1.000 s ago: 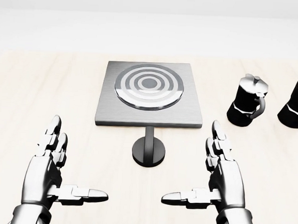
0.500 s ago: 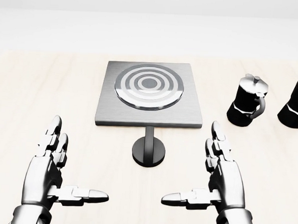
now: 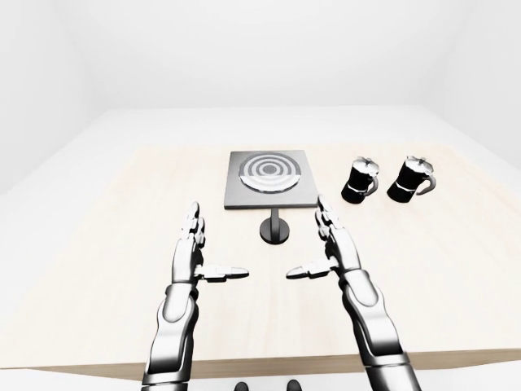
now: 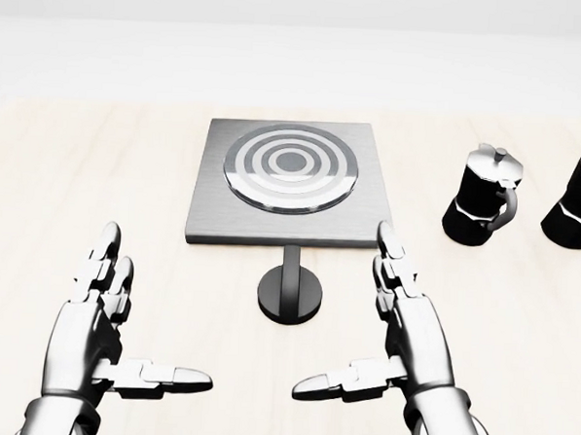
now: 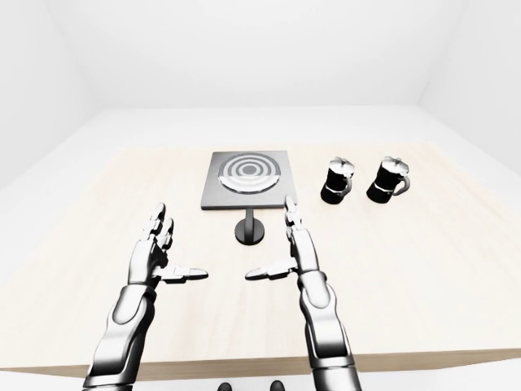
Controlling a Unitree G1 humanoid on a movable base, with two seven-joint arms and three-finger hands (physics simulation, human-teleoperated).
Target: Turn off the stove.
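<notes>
Chrome right hand [image 4: 411, 341] is held wide, fingers extended toward the top of the head view, thumb pointing left; nothing is gripped. It has shifted left and upward since half a second ago, and its fingertips [image 4: 391, 240] are now seen just below the stove's lower right corner. Left hand [image 4: 95, 319] is likewise spread and empty, unchanged at lower left. Between the hands, a black round knob [image 4: 289, 293] with an upright lever is seen just below the stove [image 4: 290, 183]. Two black pots [image 3: 361, 180] [image 3: 409, 178] are placed right of the stove on the table [image 3: 98, 244].
</notes>
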